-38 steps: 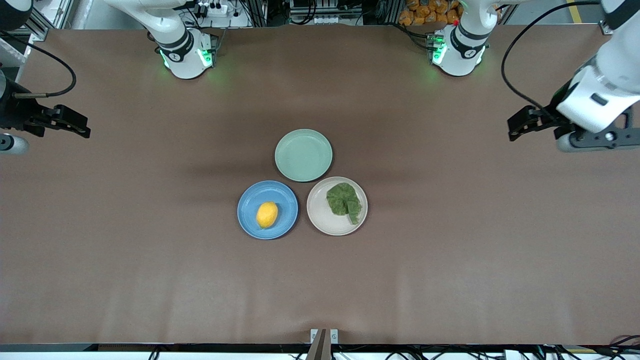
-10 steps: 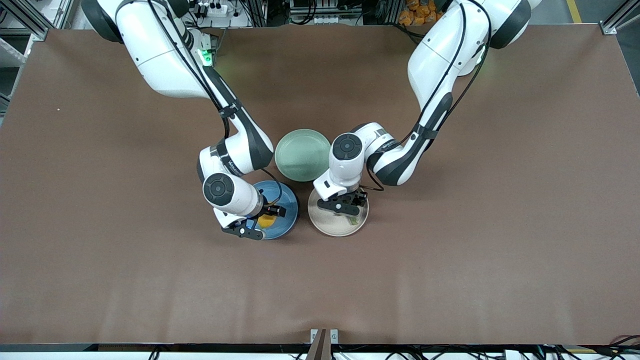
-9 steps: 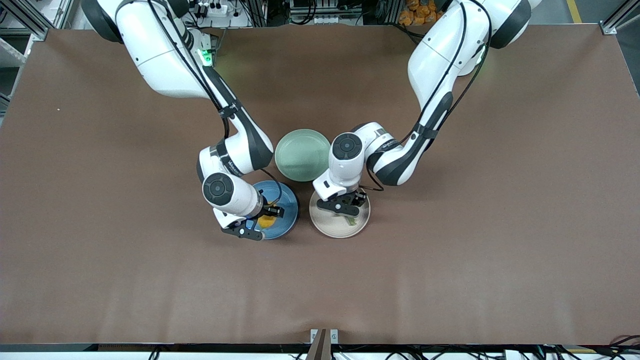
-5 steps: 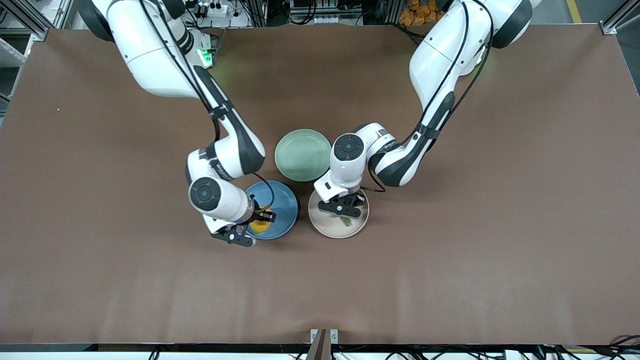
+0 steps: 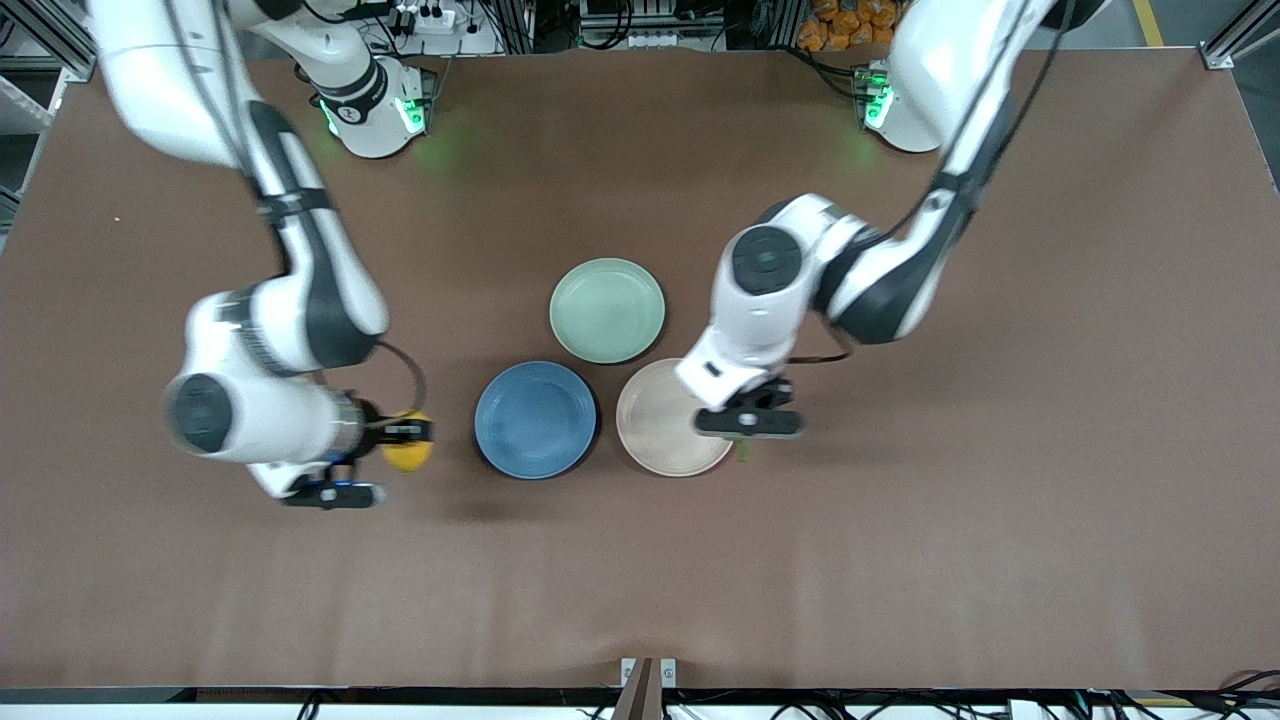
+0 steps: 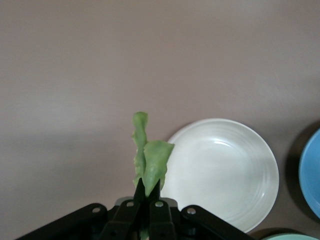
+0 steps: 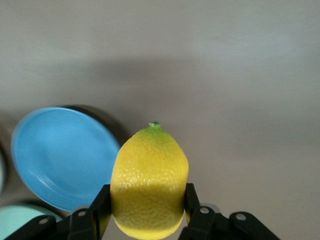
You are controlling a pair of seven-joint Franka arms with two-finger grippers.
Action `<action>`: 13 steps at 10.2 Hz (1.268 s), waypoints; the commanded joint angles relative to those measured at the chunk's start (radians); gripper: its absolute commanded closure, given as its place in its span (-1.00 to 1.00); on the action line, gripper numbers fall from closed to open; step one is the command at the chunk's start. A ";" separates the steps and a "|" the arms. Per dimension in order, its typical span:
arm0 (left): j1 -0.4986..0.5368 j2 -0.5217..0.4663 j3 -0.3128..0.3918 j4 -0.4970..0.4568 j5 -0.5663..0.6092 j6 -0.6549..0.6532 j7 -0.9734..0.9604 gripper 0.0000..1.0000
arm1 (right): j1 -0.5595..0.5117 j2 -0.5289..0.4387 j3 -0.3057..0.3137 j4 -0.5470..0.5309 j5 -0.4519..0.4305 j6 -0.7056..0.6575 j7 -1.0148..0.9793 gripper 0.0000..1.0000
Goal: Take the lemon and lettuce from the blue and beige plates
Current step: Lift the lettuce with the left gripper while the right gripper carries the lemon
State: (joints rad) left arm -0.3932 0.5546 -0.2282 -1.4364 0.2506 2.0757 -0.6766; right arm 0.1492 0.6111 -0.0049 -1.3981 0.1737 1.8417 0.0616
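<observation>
**Both items lifted clear of their plates**

The right gripper (image 5: pixel 385 460), at the front view's lower left, is clamped on the lemon (image 5: pixel 408 455) over bare table beside the blue plate (image 5: pixel 535 419). The left gripper (image 5: pixel 748 422), at centre frame, pinches the lettuce (image 6: pixel 149 162) over the beige plate (image 5: pixel 665 425)'s rim. Both plates look bare, so I judge the pick done; next, each arm needs a place to set down. The lemon's long axis points out from the jaws, tip forward; the leaf trails lengthwise.

Three plates (image 5: pixel 535 420) crowd mid-table (not touching) — bare table (image 5: pixel 1000 500) all around.
</observation>
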 commanded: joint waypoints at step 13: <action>0.398 -0.310 -0.010 -0.359 -0.140 -0.089 0.351 1.00 | -0.191 0.032 0.016 -0.251 -0.082 0.176 -0.161 0.54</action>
State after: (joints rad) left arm -0.0085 0.3176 -0.2298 -1.6326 0.1254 1.8791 -0.3355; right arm -0.0336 0.6427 -0.0023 -1.6406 0.1035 2.0103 -0.1030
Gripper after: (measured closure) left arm 0.960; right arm 0.379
